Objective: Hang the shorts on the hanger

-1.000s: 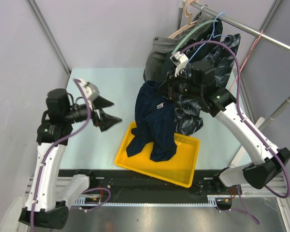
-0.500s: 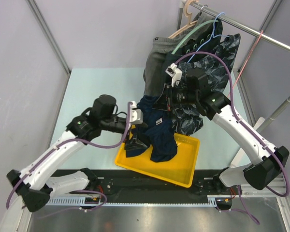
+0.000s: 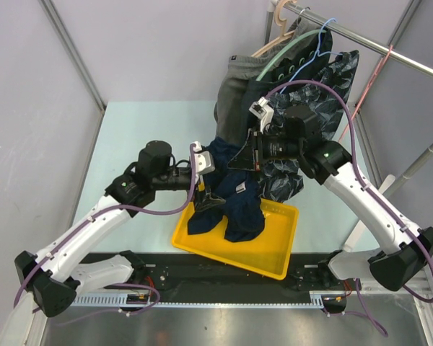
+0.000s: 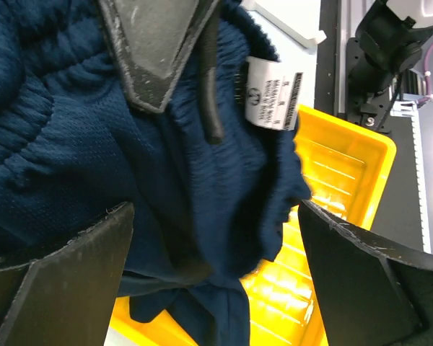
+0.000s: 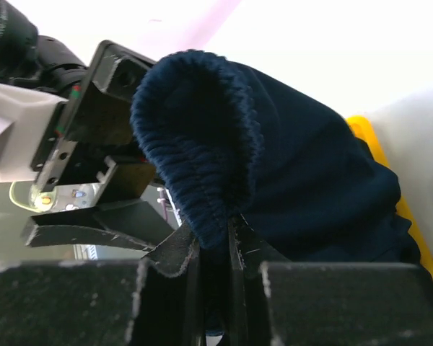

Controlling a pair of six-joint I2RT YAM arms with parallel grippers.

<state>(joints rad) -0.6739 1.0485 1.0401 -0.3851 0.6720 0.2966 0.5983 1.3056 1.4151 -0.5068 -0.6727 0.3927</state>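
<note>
Right gripper: was pinched shut on the shorts.
Left gripper: stood wide open, empty.
Advised: close squarely beside the label.

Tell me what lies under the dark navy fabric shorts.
A yellow plastic tray sits under the dark navy fabric shorts; their leg ends hang over it. The tray floor beneath the fabric is covered.
</note>
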